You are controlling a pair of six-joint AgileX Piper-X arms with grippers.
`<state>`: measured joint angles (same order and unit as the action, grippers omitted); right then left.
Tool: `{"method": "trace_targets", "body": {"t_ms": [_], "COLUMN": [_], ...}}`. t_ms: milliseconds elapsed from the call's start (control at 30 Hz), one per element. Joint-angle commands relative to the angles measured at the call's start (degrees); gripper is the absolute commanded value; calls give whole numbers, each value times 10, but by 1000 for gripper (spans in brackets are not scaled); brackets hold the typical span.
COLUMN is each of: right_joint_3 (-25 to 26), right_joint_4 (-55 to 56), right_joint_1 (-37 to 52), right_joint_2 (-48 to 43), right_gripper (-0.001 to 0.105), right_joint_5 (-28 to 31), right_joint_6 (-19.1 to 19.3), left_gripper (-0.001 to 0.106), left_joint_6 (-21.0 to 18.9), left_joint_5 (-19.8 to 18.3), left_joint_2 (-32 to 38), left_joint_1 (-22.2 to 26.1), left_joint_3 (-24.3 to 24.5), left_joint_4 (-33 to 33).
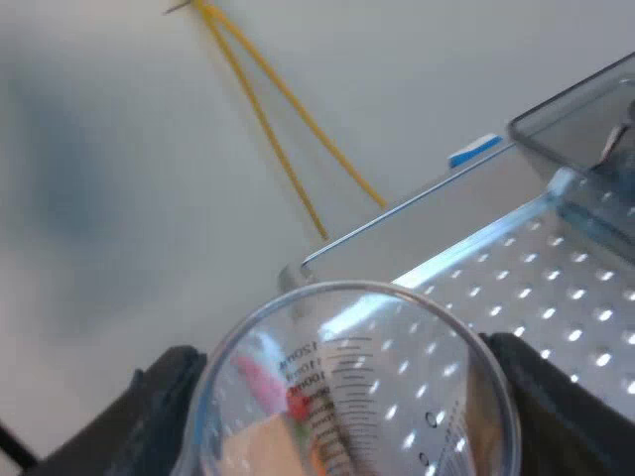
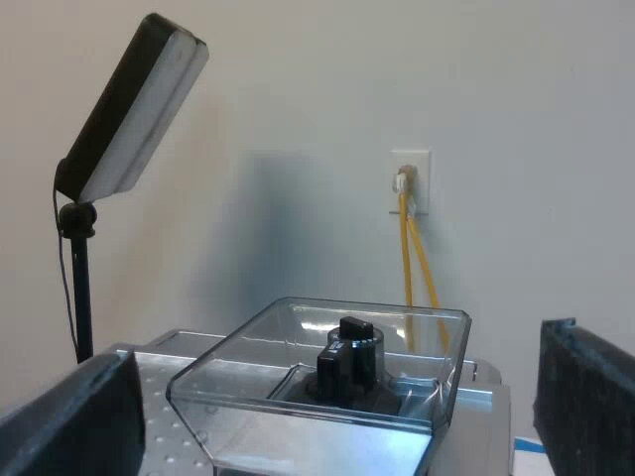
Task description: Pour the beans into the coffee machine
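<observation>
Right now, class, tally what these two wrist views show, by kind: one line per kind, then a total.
measuring glass: 1
espresso machine: 1
bean hopper: 1
light panel on a stand: 1
wall socket: 1
yellow cables: 2
Total: 7

The right end effector (image 2: 327, 412), fingers spread wide, faces the clear bean hopper (image 2: 248, 392).

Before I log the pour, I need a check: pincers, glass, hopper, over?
Left pincer shut on measuring glass, above machine's perforated top. Right pincer open, facing bean hopper. Glass contents unclear. Nothing seen in the way.
</observation>
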<state>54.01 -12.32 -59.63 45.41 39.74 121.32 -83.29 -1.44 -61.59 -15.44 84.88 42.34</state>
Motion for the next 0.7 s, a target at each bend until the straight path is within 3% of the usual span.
{"method": "trace_targets", "body": {"t_ms": [33,133,533,700], "right_joint_3": [5,5,5,5], "right_joint_4": [-3,-3,23,23], "right_joint_1": [1,1,1,1], "right_joint_2": [-5,-5,-5,-5], "right_gripper": [81,81,81,81], "right_joint_5": [-2,-2,-2,-2], "right_joint_6": [9,9,6,6], "left_gripper": [1,1,1,1], "left_joint_6": [18,23,28,58], "left_joint_5": [23,42,44,52], "left_joint_2": [-20,-43,-133,-174], "left_joint_1": [-17,-30,-49,-83], "left_joint_3": [27,52,162,212], "left_joint_4": [0,3,15,15]}}
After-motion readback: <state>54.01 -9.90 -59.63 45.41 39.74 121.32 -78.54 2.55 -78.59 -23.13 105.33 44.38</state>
